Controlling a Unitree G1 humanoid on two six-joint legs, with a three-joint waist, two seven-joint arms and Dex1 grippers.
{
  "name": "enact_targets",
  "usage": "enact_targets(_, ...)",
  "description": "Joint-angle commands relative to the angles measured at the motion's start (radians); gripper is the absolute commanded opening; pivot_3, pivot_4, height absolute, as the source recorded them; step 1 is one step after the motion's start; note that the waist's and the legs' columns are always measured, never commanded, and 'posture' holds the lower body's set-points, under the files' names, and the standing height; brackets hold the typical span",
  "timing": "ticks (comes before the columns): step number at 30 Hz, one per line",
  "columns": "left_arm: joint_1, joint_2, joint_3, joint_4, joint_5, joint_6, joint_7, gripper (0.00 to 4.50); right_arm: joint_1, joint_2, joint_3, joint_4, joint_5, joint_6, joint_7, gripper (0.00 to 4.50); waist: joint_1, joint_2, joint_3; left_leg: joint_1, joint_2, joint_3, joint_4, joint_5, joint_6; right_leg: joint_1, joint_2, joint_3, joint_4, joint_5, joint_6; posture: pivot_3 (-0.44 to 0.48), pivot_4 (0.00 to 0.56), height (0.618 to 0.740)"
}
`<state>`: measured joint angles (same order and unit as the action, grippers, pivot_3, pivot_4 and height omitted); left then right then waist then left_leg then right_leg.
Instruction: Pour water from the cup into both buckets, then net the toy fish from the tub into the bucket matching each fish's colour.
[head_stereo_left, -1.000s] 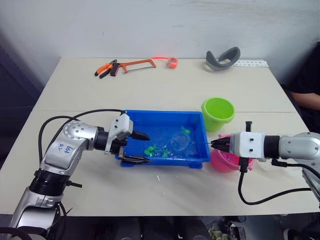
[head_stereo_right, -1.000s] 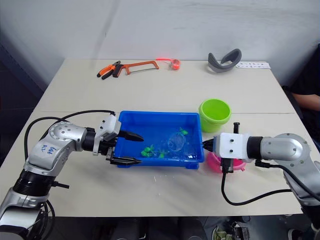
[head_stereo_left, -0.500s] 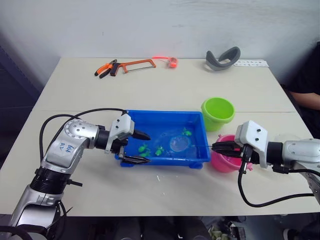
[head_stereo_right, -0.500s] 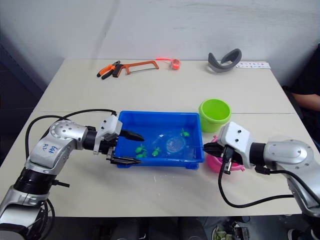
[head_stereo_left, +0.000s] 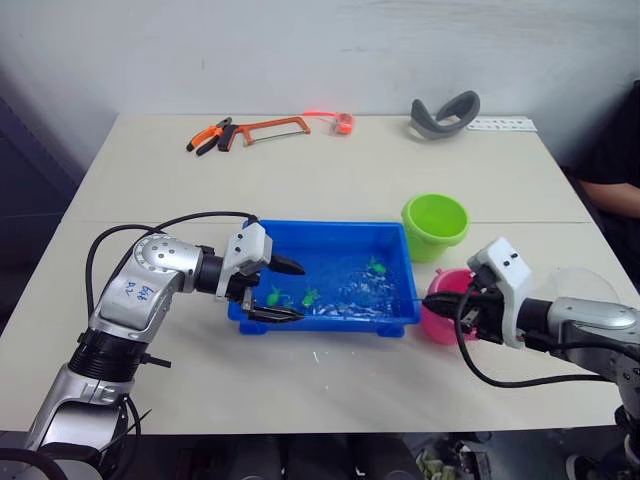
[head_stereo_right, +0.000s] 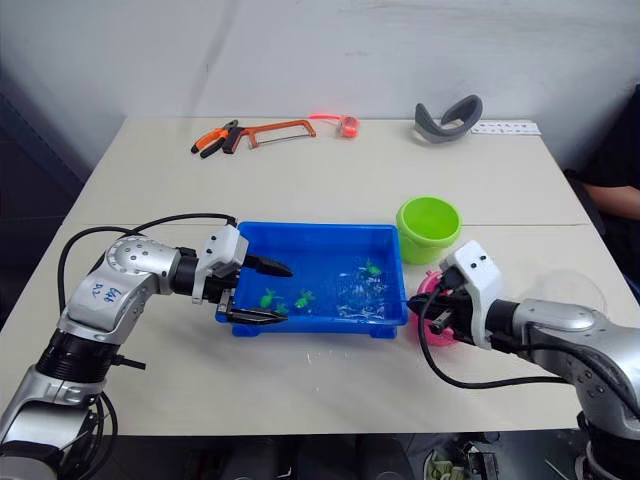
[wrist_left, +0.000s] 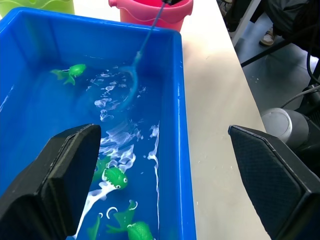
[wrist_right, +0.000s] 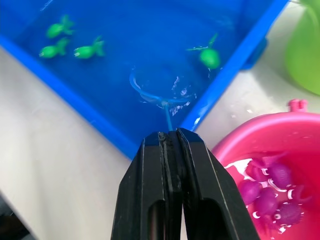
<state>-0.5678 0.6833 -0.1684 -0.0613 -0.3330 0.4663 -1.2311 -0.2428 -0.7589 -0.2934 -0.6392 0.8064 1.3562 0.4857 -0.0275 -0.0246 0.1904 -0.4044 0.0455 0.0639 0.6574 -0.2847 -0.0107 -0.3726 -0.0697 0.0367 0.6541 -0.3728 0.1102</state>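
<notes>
Right gripper (wrist_right: 170, 142) clamped on net (wrist_right: 155, 87) in tub (head_stereo_left: 330, 240); pink fish (wrist_right: 272, 192) bucketed, green fish (wrist_right: 210, 56) still unnetted.

Evenly, brightly lit; soft shadows under the tub (head_stereo_left: 320, 318); white glare on rippled water; near fingers (wrist_left: 60, 180) blurred

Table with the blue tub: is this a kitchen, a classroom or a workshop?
Most likely a workshop or lab, not a kitchen. A plain table by a bare wall holds a hacksaw and pliers, with a water-filled blue tub of toy fish.
</notes>
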Motion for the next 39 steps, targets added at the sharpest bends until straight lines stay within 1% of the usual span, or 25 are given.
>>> enact_targets(1,-0.008,-0.004,0.007,-0.007,-0.002,-0.013,0.006,4.44,-0.025,0.027,-0.010,0.008,-0.038,-0.012,-0.074,0.00,0.000,0.000,0.000,-0.003,0.000,0.000,0.001,0.001,-0.001,-0.003,0.000,0.000,0.002,0.000,0.000,0.000,0.150,0.740)
enact_targets(4,-0.013,-0.007,0.011,-0.002,-0.001,-0.016,0.010,4.44,-0.044,0.050,-0.001,0.029,-0.074,-0.037,-0.118,0.00,0.000,0.000,0.000,-0.002,0.000,0.001,0.001,0.001,-0.001,-0.003,0.000,0.000,0.002,0.000,0.000,0.000,0.150,0.740)
enact_targets(8,-0.018,-0.013,0.015,0.009,-0.002,-0.021,0.018,4.44,-0.057,0.049,0.010,0.035,-0.111,-0.097,-0.136,0.00,0.004,0.000,0.000,-0.002,-0.001,0.001,0.001,0.001,0.001,-0.003,0.000,0.000,0.002,0.000,0.000,0.000,0.150,0.740)
enact_targets(11,-0.019,-0.016,0.013,0.011,-0.004,-0.022,0.021,4.44,-0.058,0.026,0.033,0.036,-0.137,-0.151,-0.117,0.00,0.003,0.000,0.000,-0.002,-0.002,0.001,0.001,0.001,0.001,-0.003,0.000,0.000,0.002,0.000,0.000,0.000,0.150,0.740)
enact_targets(13,-0.022,-0.023,0.010,0.019,-0.003,-0.028,0.024,4.44,-0.042,-0.017,0.067,0.002,-0.149,-0.202,-0.069,0.00,0.003,0.000,0.000,-0.002,-0.002,0.001,0.001,0.001,0.001,-0.003,0.000,0.000,0.002,0.000,0.000,0.000,0.150,0.740)
enact_targets(16,-0.028,-0.035,0.008,0.033,0.000,-0.037,0.026,4.44,-0.010,-0.060,0.089,-0.027,-0.173,-0.272,-0.027,0.00,0.003,0.000,0.000,-0.002,-0.001,0.001,0.001,0.000,0.001,-0.003,0.000,-0.001,0.001,0.000,0.000,0.000,0.150,0.740)
enact_targets(19,-0.048,-0.060,0.013,0.070,-0.004,-0.043,0.030,4.44,0.043,-0.097,0.095,-0.072,-0.224,-0.385,0.017,0.00,0.003,0.000,0.000,-0.002,-0.001,0.001,0.001,0.001,0.001,-0.003,0.001,-0.001,0.002,0.000,0.000,0.000,0.150,0.740)
enact_targets(21,-0.066,-0.082,0.016,0.100,-0.009,-0.044,0.038,4.44,0.079,-0.111,0.088,-0.097,-0.248,-0.446,0.041,0.00,0.002,0.000,0.000,-0.002,-0.001,0.001,0.001,0.001,0.001,-0.003,0.006,-0.001,0.002,0.000,0.000,0.000,0.150,0.740)
enact_targets(25,-0.123,-0.135,0.026,0.178,-0.014,-0.039,0.055,4.44,0.164,-0.127,0.047,-0.158,-0.276,-0.535,0.081,0.00,0.003,0.000,0.000,-0.002,-0.001,0.001,0.002,0.001,0.001,-0.003,0.007,0.000,0.003,0.000,0.001,0.000,0.150,0.740)
enact_targets(30,-0.188,-0.203,0.013,0.263,-0.009,-0.041,0.058,4.44,0.231,-0.098,-0.078,-0.243,-0.235,-0.523,0.057,0.00,0.004,0.000,0.000,-0.002,-0.001,0.001,0.003,0.001,0.000,-0.003,0.008,-0.001,0.003,0.000,0.001,0.000,0.150,0.740)
enact_targets(35,-0.242,-0.274,0.020,0.327,0.004,-0.050,0.104,4.44,0.219,-0.085,-0.163,-0.256,-0.218,-0.491,0.017,0.00,0.002,0.000,0.000,-0.002,-0.001,0.001,0.004,0.002,0.000,-0.002,0.008,-0.001,0.004,0.000,0.001,0.000,0.150,0.740)
enact_targets(39,-0.267,-0.305,0.020,0.347,0.018,-0.067,0.133,4.44,0.186,-0.107,-0.219,-0.222,-0.223,-0.480,-0.001,0.00,0.001,0.000,0.000,-0.002,-0.001,0.001,0.004,0.002,-0.002,-0.002,0.008,-0.001,0.005,0.000,0.001,0.000,0.150,0.740)
